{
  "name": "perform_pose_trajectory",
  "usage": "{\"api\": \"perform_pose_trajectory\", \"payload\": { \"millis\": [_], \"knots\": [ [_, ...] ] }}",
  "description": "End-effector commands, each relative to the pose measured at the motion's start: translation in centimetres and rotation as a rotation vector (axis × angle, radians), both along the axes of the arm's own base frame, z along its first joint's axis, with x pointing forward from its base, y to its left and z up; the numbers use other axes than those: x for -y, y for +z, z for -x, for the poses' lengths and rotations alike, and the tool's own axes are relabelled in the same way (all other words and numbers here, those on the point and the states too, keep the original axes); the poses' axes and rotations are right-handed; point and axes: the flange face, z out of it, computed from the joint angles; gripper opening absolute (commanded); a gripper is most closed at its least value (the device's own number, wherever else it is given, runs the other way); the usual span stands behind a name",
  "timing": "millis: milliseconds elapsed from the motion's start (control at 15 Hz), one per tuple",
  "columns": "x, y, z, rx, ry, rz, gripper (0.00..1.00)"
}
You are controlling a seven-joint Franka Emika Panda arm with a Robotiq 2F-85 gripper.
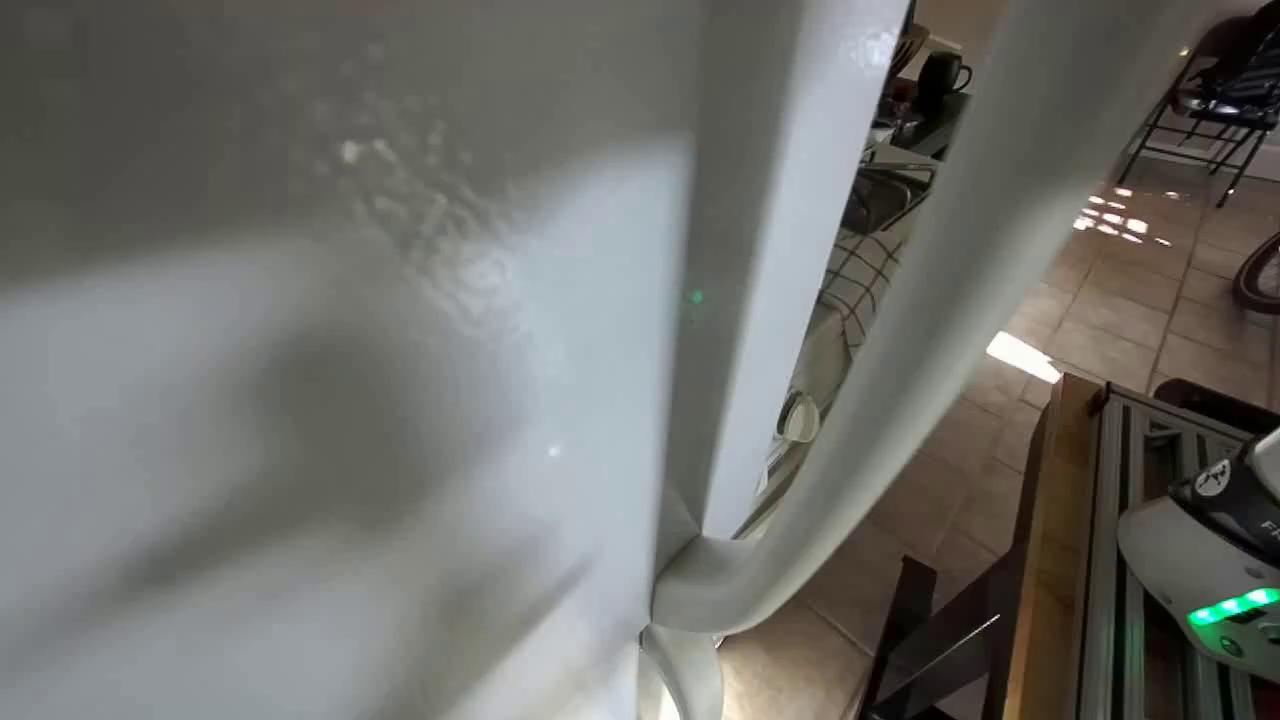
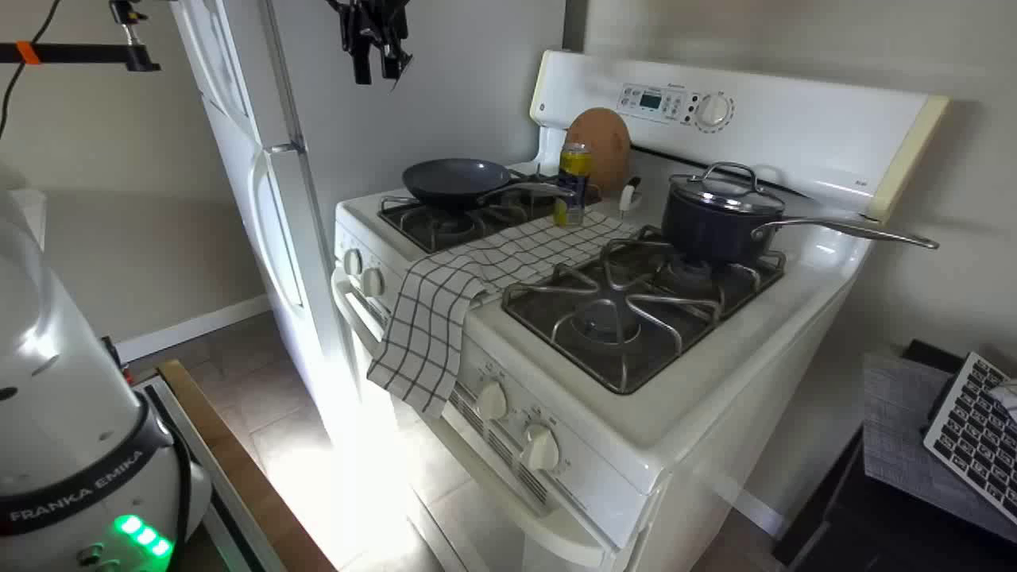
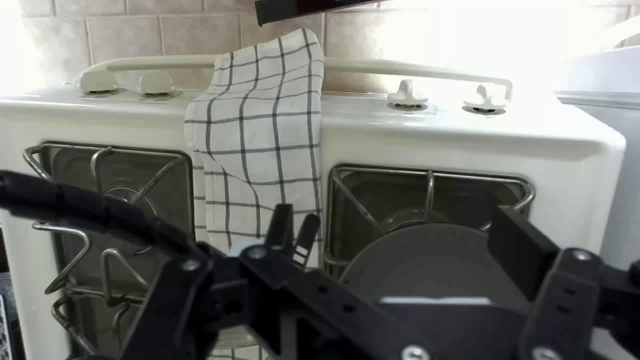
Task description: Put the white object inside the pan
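Observation:
A small white object (image 2: 626, 199) with a black top stands on the stove behind the towel, right of the can in an exterior view. I cannot make it out in the wrist view. The dark pan (image 2: 457, 184) sits on the burner beside the fridge, its handle pointing toward the can. The pan also shows between my fingers in the wrist view (image 3: 440, 265). My gripper (image 2: 377, 78) hangs high above the pan's front side. Its fingers stand wide apart in the wrist view (image 3: 400, 227), with nothing between them. A dark strip with white stripes shows beside the left finger.
A blue and yellow can (image 2: 572, 184) stands beside the pan handle. A round brown board (image 2: 600, 147) leans behind it. A lidded pot (image 2: 715, 226) stands on another burner. A checkered towel (image 2: 429, 326) lies across the stove. The fridge (image 1: 400, 350) borders the pan's side.

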Motion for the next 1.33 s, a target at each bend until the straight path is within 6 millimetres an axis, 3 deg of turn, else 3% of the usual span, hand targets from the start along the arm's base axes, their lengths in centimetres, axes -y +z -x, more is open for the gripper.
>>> {"api": "perform_pose_trajectory", "payload": {
  "millis": [0,133,267,667,1267],
  "knots": [
    [0.0,0.0,0.0,-0.001,0.0,0.0,1.0],
    [0.0,0.1,0.0,-0.001,0.0,0.0,1.0],
    [1.2,-0.1,-1.3,0.055,-0.013,-0.003,1.0],
    [6.7,-0.3,-7.0,0.236,0.002,-0.043,1.0],
    [19.9,-0.8,-16.1,0.294,-0.049,-0.171,1.0]
  ]
}}
